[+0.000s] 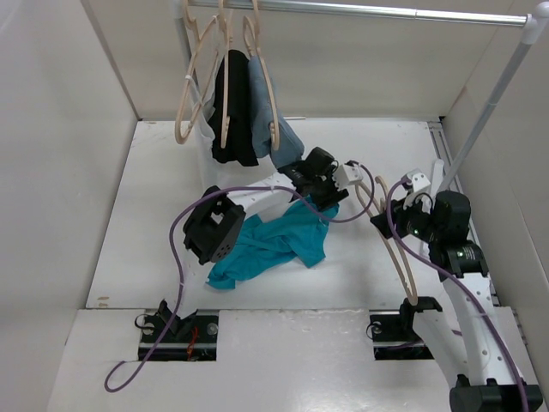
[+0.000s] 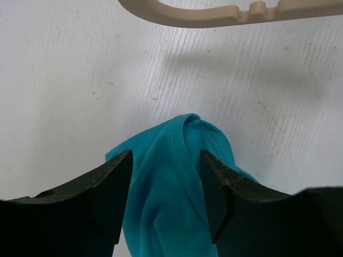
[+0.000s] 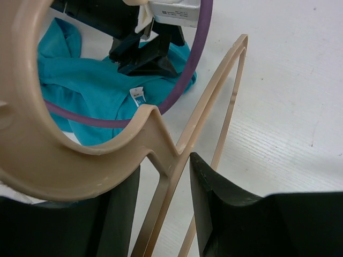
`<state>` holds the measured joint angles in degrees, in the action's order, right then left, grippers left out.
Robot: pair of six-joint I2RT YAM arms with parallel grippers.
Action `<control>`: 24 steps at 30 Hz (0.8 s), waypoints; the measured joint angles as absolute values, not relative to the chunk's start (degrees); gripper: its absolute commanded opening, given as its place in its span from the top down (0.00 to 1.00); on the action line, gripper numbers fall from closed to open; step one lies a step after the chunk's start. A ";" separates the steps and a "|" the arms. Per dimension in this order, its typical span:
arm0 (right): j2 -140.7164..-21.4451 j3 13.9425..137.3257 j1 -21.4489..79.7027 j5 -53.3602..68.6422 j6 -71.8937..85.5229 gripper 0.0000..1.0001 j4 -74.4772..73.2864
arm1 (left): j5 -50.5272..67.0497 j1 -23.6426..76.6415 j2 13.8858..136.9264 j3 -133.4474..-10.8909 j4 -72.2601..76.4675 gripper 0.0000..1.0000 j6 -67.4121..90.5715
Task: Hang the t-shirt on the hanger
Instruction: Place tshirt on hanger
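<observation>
Quick status from my two-arm rig: the one teal short-sleeved cloth t-shirt [image 1: 274,245] is lying crumpled on the white table [image 1: 154,215], on my side of the shiny metal clothes rail [image 1: 360,10] and roughly below its middle. My left gripper [image 2: 166,160] is down on the t-shirt's corner nearest the rail. Its two black jaws stand partway apart with a bunched fold and its stitched hem filling the gap, and honestly I can't tell whether they're actually biting the cloth or just straddling it. My right gripper [image 3: 165,163] sits below the rail's right end, closer to me than the rail. It's pinching the neck of the pale beige wood-coloured open-outline hanger [image 3: 155,128] just under the rounded hook, one jaw on each side. That hanger slants from the gripper down toward my bases, away from the rail, and as far as I can see it isn't touching the t-shirt. Hanger count is four total: the one I'm holding plus three more beige hangers [image 1: 180,133] hooked on the rail's left part. Of those three, one carries a white garment, one carries a black garment [image 1: 233,112] and one a grey-blue garment [image 1: 279,133]. So that's four pieces of clothing, three hanging off the rail and one on the table. A single small white label [image 3: 138,96] shows inside the t-shirt's neck.
</observation>
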<state>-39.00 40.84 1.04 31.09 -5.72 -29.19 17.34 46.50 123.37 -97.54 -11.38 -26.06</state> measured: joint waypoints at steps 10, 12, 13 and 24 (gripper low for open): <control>-35.99 40.73 1.04 31.27 -5.72 1.00 -30.55 | 17.89 46.50 124.36 -96.99 -12.71 0.68 -27.11; -35.64 40.62 1.04 31.55 -5.72 1.00 -30.57 | 17.72 46.52 124.36 -96.99 -12.80 0.75 -27.44; -35.48 40.56 1.04 31.64 -5.72 1.00 -30.61 | 17.67 46.50 124.36 -96.99 -12.86 0.87 -27.70; -35.20 40.38 0.75 37.63 -6.96 1.00 -33.69 | 16.97 46.00 124.31 -95.50 -14.70 1.00 -29.26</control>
<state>-35.20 40.38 0.75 37.63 -6.96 -33.69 16.97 46.00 124.31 -95.50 -14.70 -29.26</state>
